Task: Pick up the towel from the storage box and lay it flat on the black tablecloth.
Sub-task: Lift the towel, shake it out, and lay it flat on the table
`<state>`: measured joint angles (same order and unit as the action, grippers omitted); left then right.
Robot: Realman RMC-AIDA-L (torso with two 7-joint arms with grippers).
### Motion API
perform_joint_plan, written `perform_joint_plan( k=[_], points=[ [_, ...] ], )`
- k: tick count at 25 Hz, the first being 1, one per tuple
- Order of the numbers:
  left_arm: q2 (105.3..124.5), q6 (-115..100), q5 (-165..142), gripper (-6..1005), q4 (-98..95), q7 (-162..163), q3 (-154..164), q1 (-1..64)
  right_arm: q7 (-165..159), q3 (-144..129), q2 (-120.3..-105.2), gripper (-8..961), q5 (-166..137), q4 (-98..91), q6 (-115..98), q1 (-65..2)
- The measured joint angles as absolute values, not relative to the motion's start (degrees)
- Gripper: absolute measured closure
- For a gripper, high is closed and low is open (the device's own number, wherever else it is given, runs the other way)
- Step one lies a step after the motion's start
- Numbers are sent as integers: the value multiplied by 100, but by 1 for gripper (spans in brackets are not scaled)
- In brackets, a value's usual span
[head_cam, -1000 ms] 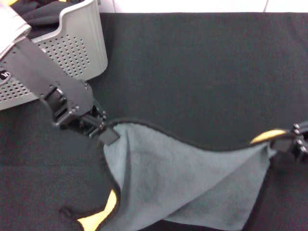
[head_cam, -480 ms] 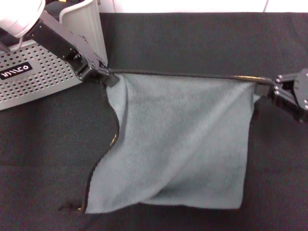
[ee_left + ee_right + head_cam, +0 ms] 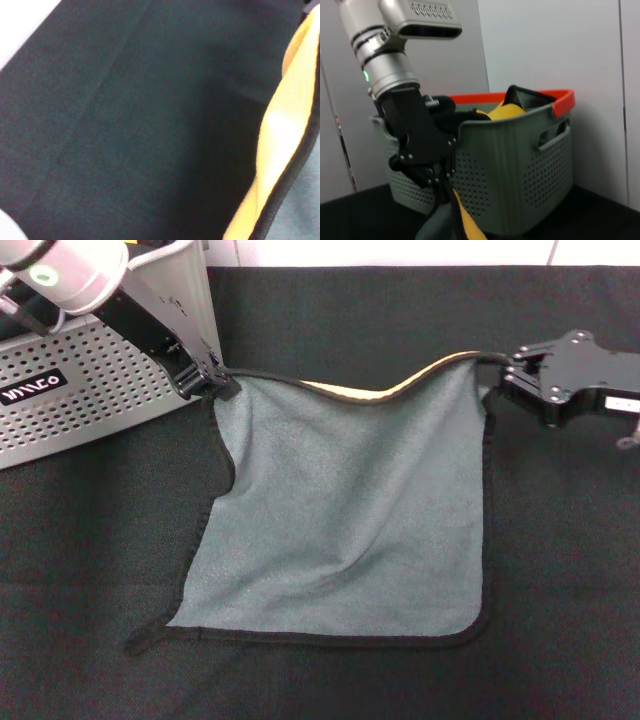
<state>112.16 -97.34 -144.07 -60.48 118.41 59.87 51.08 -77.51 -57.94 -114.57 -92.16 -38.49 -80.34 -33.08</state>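
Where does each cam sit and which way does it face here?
Head view: above, looking down at the black tablecloth; the left gripper and right gripper each hold a far corner of the towel, with the storage box at the robot's left.
Left wrist view: close over the tablecloth, towel edge showing yellow; no fingers visible.
Right wrist view: low, facing the storage box and the left gripper pinching the towel.
Shared: towel in all three; box and left gripper in head and right wrist.
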Motion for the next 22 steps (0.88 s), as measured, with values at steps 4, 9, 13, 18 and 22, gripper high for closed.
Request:
perform_joint_plan(
  k=[4,9,13,18,22],
  points=[
    [11364,-9407,-14739,968,-6053,11832,6119,5112,-7748,-5806,-11461,894,-9363,-3591,-7776,-3569],
    [11621,-9015,-15237,968,-6181,11873,6164,5103,-7773,-5845,-11503,893,-9548,-3554,-7427,-3656],
    [11835,-8715,-15683,967,-6393,11966,6169,5068,-7812,-5858,-11516,892,-9560,-3554,-7217,-3659],
    [11941,-8363,-15984,967,-6458,12182,6305,5052,-7820,-5858,-11511,891,-9648,-3554,-7049,-3659],
    [11959,-8214,-16063,967,-6454,12313,6519,5039,-7828,-5855,-11518,890,-9751,-3556,-7012,-3678]
  ],
)
